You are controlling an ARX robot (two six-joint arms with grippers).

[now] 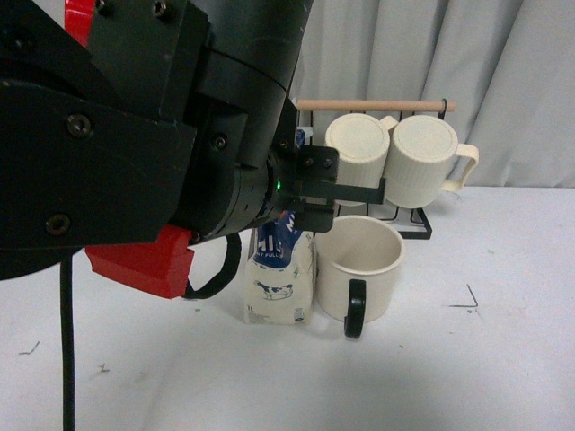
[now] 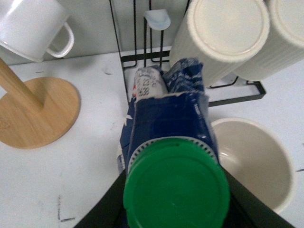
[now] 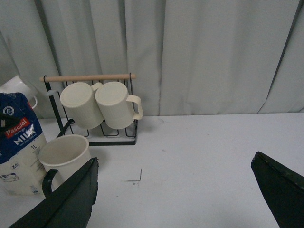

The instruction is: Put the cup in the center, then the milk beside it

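Altogether one table (image 1: 503, 359), white and faintly scuffed, carries everything. One milk (image 1: 281, 278) carton stands upright on it, directly under the left hand (image 1: 310, 193), whose dark fingers come down on either side of the carton's top in the left wrist view; whether they actually press on it I cannot tell. One black wire rack (image 3: 90, 114) with a wooden top rail stands just beyond that hand, and two ribbed mugs (image 1: 395, 162) with cream handles hang on it side by side, their bases facing forward. One cup (image 1: 359, 269), wide and cream with a black handle turned toward the robot, sits upright immediately to the right of the left hand, close beside the carton; touching or a sliver apart is not clear. One small white mug (image 2: 33, 26) hangs on a wooden stand (image 2: 35, 111) with a round base, off to the left of the left hand. One green cap (image 2: 176, 187) fills the near part of the left wrist view.

The carton's blue upper half reads "Pascual" on a red band, then "MILK" in white and "1L" below; a small cow is drawn on the cream lower part. Other fine print is too small to read.

The right hand (image 3: 175, 194) hangs well to the right of the cup, fingers spread wide with nothing between them.
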